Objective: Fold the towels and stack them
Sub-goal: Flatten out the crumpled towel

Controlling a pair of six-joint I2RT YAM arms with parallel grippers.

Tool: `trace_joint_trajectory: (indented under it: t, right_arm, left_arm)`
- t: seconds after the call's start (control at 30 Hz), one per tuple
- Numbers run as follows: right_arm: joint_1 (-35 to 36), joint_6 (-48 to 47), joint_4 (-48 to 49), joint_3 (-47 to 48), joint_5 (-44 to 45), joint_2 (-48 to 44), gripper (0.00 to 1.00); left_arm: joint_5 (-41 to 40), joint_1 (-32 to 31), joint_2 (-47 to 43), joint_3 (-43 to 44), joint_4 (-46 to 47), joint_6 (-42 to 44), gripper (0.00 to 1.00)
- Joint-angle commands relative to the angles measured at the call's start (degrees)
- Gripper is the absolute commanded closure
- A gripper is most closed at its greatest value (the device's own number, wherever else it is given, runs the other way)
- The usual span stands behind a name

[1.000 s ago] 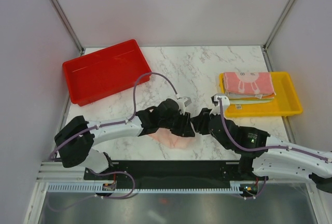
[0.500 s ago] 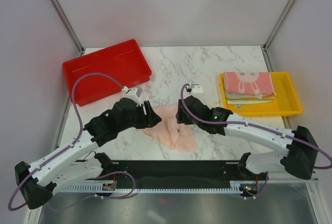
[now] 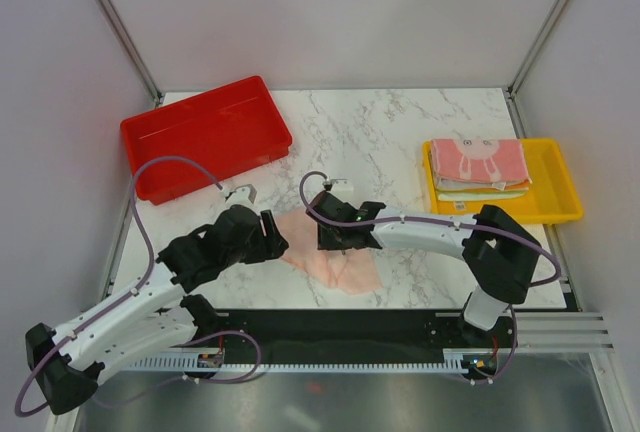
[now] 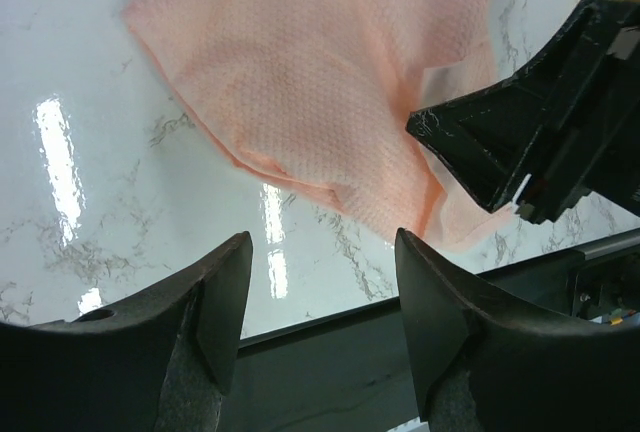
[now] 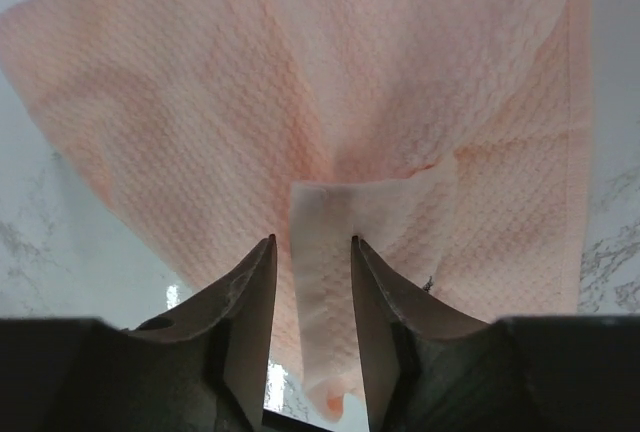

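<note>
A white marble table fills the floor of a plain grey-walled booth. Low in the middle of the overhead view, the right gripper is down on the peach towel. Its jaws are about half open, with a pale folded-over flap of the towel lying in the gap. I cannot tell whether they pinch any cloth. Just to its left in that view, the left gripper hangs over the marble at the towel's edge, jaws spread wide and holding nothing. The towel lies loosely doubled and crooked, with one corner near the table's front edge. At the right of the overhead view, the yellow tray holds the stack of folded towels, the bunny one on top. The red tray sits in the upper left.

The main risk, I think, is a grip on the flap alone. The towel would then dangle from one point and the fold would fall open. Catching only the top layer would peel the fold apart in the same way. The marble looks glossy, so a push could slide the cloth toward the front edge instead of creasing it. The two grippers are also close together, so a reach by either one could knock the other.
</note>
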Motion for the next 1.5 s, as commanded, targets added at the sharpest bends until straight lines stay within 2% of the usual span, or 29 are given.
trace_joint_trajectory:
  t: [0.0, 0.03, 0.07, 0.13, 0.17, 0.37, 0.47, 0.57, 0.63, 0.7, 0.73, 0.77, 0.8, 0.83, 0.87, 0.97, 1.17, 1.27, 1.47]
  right_arm:
    - [0.2, 2.5, -0.4, 1.8, 2.5, 1.7, 0.63]
    - [0.2, 2.6, -0.5, 1.8, 3.1, 1.5, 0.70]
    - [0.2, 2.8, -0.9, 1.8, 4.1, 1.2, 0.84]
    - [0.2, 3.0, -2.1, 2.1, 7.3, -0.9, 0.97]
    - [0.1, 3.6, -2.8, 2.2, 8.5, -2.0, 1.00]
    - [-3.4, 9.3, -3.8, -4.1, 15.1, -16.5, 1.00]
    - [-5.7, 11.6, 0.8, -9.9, 15.1, -24.3, 1.00]
    - [-7.3, 12.4, 1.0, -12.8, 16.1, -28.4, 1.00]
    - [-7.5, 7.9, 5.0, -14.9, 14.3, -30.3, 1.00]
    - [-7.8, 3.5, 4.8, -10.5, 6.3, -27.1, 0.97]
    - [-7.8, 1.9, 1.9, -7.2, 4.0, -20.5, 0.90]
    - [-7.2, 0.1, -3.7, -4.1, 2.4, -16.9, 0.79]
    - [-6.5, -0.6, -4.9, -0.1, 1.3, -11.7, 0.74]
    - [-5.7, -0.7, -5.2, 0.9, 1.7, -10.1, 0.71]
    - [-4.2, 0.3, -5.4, 1.5, 2.3, -9.0, 0.64]
    - [-1.7, 0.5, -5.7, 3.4, 3.6, -5.6, 0.54]
    - [3.9, -1.8, -12.5, 14.2, 10.4, 4.0, 0.53]
    - [5.3, -1.2, -17.5, 18.2, 14.0, 8.7, 0.53]
    - [6.0, -0.3, -23.6, 23.9, 18.8, 16.1, 0.55]
  left_arm:
    - [-2.1, 0.2, -1.1, 0.1, 0.0, -0.3, 0.33]
    - [-2.3, 0.3, -1.1, 0.0, 0.1, 0.0, 0.33]
    - [-2.3, 0.3, -1.0, -0.1, 0.1, 0.6, 0.33]
    - [-1.4, 0.2, -0.8, -0.3, 0.7, 1.2, 0.33]
    - [-0.4, 0.2, -0.7, -0.3, 1.3, 1.6, 0.33]
    - [13.7, 0.2, 2.3, -2.2, 14.5, 5.1, 0.33]
    - [21.5, 0.1, 5.5, -5.0, 23.4, 3.6, 0.34]
    - [24.3, -0.9, 8.1, -7.3, 30.5, 2.1, 0.34]
    - [22.1, -2.1, 10.3, -7.3, 30.5, 1.6, 0.37]
    - [19.9, -2.8, 9.0, -8.2, 29.3, 0.3, 0.38]
    - [17.1, -3.0, 7.8, -8.8, 28.6, -0.3, 0.38]
    - [14.8, -3.0, 6.0, -9.3, 24.7, -2.0, 0.38]
    - [12.0, -3.0, 2.5, -9.1, 21.8, -3.2, 0.38]
    - [5.2, -2.9, 0.2, -8.9, 18.6, -4.3, 0.37]
    - [3.0, -3.0, -1.8, -8.9, 16.5, -5.3, 0.37]
    - [-4.3, -2.9, -9.5, -8.8, 8.5, -8.5, 0.37]
    - [-9.1, -2.9, -25.0, -11.4, 3.0, -11.9, 0.36]
    - [-10.5, -3.0, -28.1, -10.8, 1.0, -11.8, 0.36]
    - [-11.5, -2.9, -28.3, -8.2, -1.5, -11.0, 0.36]
